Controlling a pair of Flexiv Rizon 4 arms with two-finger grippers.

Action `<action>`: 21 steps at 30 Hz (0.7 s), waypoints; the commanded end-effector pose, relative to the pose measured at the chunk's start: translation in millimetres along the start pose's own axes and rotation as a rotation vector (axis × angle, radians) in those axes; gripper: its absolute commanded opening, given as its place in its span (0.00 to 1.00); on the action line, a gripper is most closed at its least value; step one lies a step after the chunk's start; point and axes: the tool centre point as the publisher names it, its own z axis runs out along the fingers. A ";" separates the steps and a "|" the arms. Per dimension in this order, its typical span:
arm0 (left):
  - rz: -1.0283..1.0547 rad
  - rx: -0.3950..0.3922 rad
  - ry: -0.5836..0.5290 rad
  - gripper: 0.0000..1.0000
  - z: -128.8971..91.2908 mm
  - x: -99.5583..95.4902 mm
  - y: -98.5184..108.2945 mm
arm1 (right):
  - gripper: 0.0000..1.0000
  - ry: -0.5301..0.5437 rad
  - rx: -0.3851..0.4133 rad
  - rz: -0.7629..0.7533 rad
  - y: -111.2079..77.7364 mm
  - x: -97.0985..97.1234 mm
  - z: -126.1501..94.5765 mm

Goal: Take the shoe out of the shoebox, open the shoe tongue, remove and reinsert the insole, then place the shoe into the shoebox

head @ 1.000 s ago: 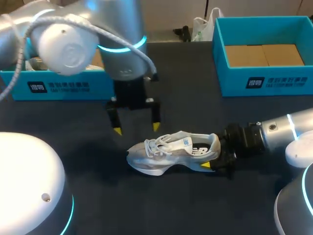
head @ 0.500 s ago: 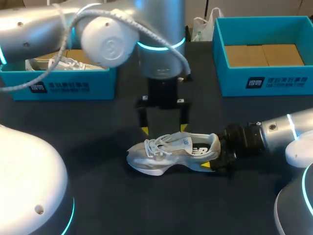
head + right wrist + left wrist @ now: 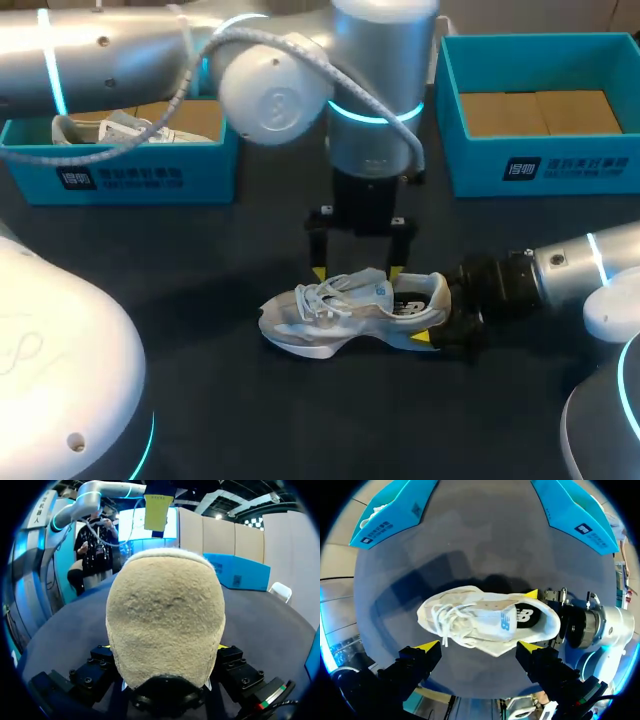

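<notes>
A white and grey shoe (image 3: 345,305) lies on its sole on the dark table (image 3: 200,400), toe to the left. My right gripper (image 3: 436,320) is shut on its heel, one finger on each side; in the right wrist view the tan heel (image 3: 165,620) sits between the fingers of the right gripper (image 3: 165,655). My left gripper (image 3: 357,271) hangs open just over the shoe's middle. In the left wrist view the shoe (image 3: 485,625) lies ahead of the left gripper (image 3: 479,646), whose tips straddle its laces and tongue without touching it.
A blue shoebox (image 3: 130,175) at the back left holds another white shoe (image 3: 110,130). A second blue shoebox (image 3: 540,165) at the back right shows only its cardboard floor. Bare table lies in front of the shoe.
My left arm has swung right from beside the toe and come down over the shoe's middle. The shoe and the right gripper have stayed where they were.
</notes>
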 end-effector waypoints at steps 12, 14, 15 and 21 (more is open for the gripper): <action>0.022 0.016 -0.141 1.00 31.2 36.1 -12.4 | 0.00 0.000 0.004 0.001 -0.2 -0.9 0.4; 0.023 0.009 -0.162 1.00 36.7 37.1 -14.7 | 0.00 0.000 0.004 0.001 -0.2 -0.9 0.4; 0.023 0.008 -0.171 1.00 39.5 37.3 -15.4 | 0.00 0.000 0.004 0.001 -0.2 -0.9 0.4; 0.019 -0.007 -0.214 1.00 53.2 39.6 -19.2 | 0.00 0.000 0.004 0.001 -0.2 -0.9 0.4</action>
